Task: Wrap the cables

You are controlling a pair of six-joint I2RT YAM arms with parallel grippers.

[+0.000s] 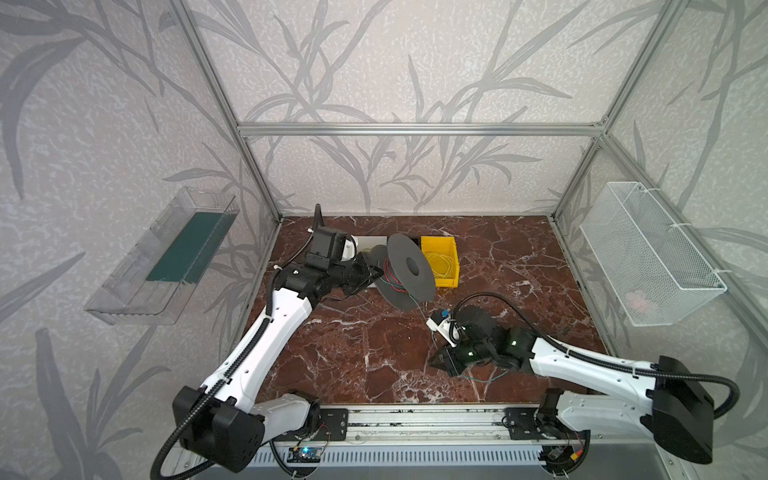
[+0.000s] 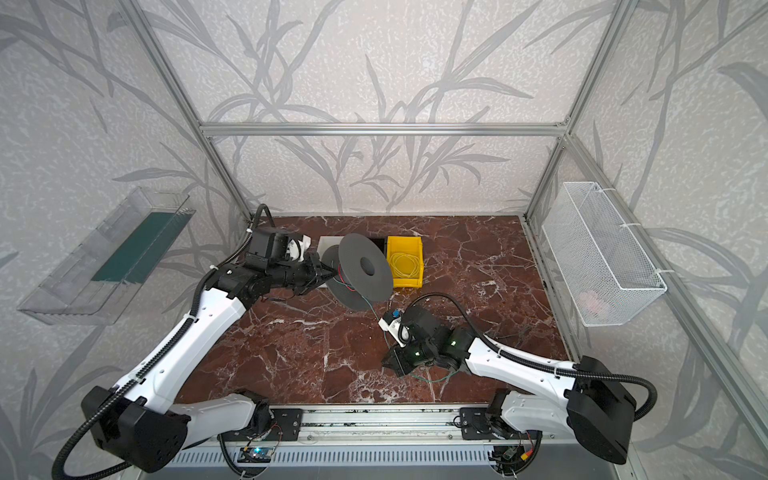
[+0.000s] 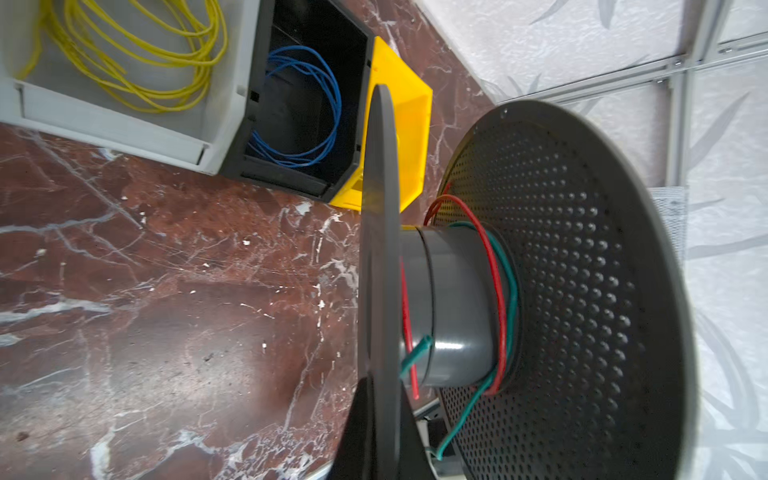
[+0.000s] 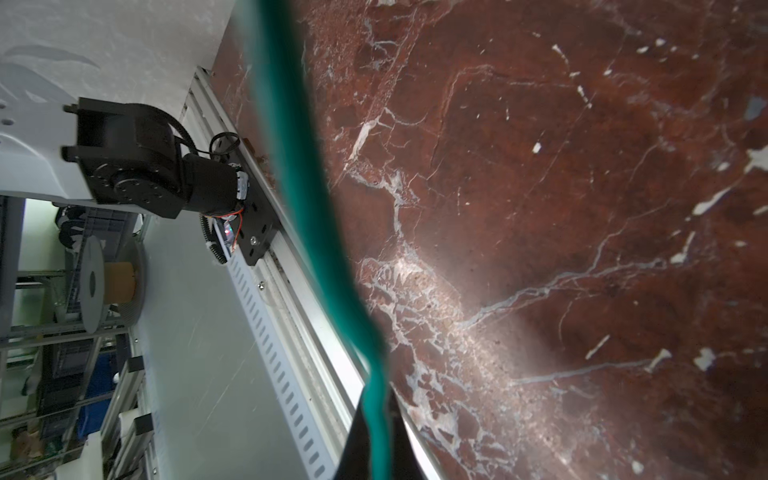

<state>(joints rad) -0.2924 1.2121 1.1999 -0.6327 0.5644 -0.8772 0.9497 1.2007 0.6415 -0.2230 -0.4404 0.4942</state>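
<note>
The cable [image 4: 307, 208] is a thin teal-green wire. One end is wound on the hub of a dark grey spool [image 1: 409, 272] beside a red wire [image 3: 500, 299]. In both top views it runs from the spool down to my right gripper [image 1: 436, 361], which is shut on it low over the table. A slack length [image 1: 488, 379] trails on the marble behind that gripper. My left gripper [image 1: 370, 272] holds the spool tilted above the table. In the left wrist view its jaws [image 3: 380, 399] are shut on the edge of the spool's near flange [image 3: 380, 249].
Behind the spool stand a grey bin [image 3: 124, 129] with yellow wire coils, a black bin [image 3: 357, 75] with a blue coil, and a yellow bin [image 1: 442, 262]. A white mesh basket [image 1: 652, 253] hangs on the right wall and a clear tray [image 1: 166, 257] on the left wall.
</note>
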